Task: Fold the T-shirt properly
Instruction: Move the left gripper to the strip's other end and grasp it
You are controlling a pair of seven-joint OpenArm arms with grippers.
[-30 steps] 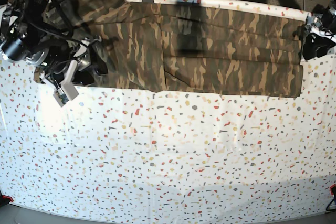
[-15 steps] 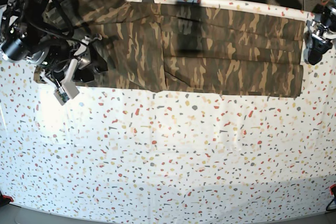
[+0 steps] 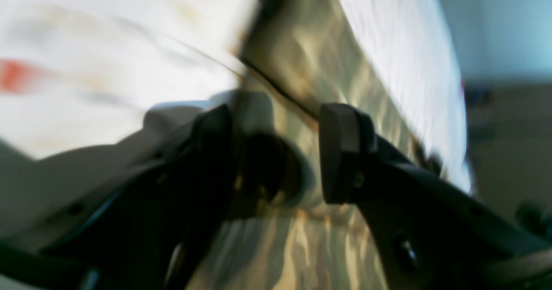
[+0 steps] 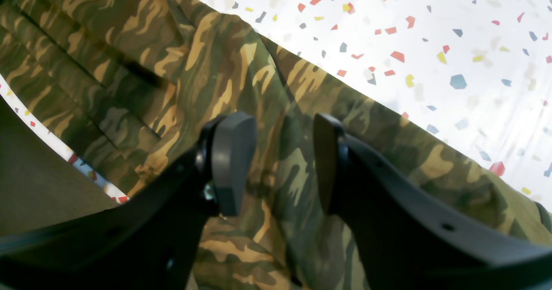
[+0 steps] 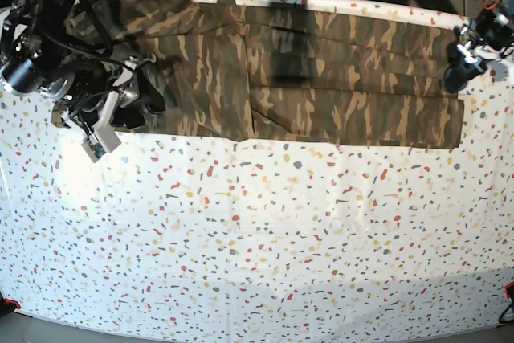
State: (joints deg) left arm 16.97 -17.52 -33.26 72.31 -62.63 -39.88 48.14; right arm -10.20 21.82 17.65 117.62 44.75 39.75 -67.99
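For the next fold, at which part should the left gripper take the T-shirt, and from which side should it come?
Probably the free short end of the T-shirt near the left gripper, approached from beyond that end with the jaws low. The shirt lies flat in stacked layers on the table, so its edge is the only part the open jaws can slip around. The left wrist view is too blurred to choose a corner.

The base view looks down from high over the speckled counter (image 5: 257,247). Each wrist view peers close past its own pincer (the left one badly blurred) at the T-shirt (image 5: 321,86), which all three views share.
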